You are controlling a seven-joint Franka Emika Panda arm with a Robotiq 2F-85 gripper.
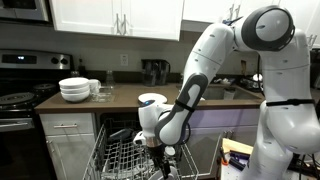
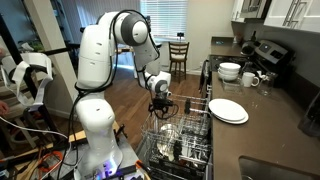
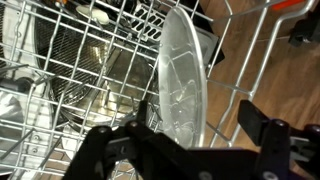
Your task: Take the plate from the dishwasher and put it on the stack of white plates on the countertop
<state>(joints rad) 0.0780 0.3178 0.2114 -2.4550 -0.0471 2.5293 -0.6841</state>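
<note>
The plate (image 3: 180,80) stands on edge in the wire rack (image 3: 80,60) of the open dishwasher (image 1: 125,158), which also shows in an exterior view (image 2: 180,140). My gripper (image 3: 200,135) is open, with one finger on each side of the plate's near rim. I cannot tell whether it touches the plate. In both exterior views the gripper (image 1: 160,148) (image 2: 160,108) reaches down into the rack. The low stack of white plates (image 2: 228,110) lies on the dark countertop (image 2: 270,120). In an exterior view the stack (image 1: 152,99) shows just behind my wrist.
A pile of deep white bowls (image 2: 230,71) (image 1: 74,90) and a mug stand farther along the counter, beside a stove (image 1: 20,100). Other dishes sit in the rack (image 3: 50,50). A wooden chair (image 2: 178,55) stands behind the arm.
</note>
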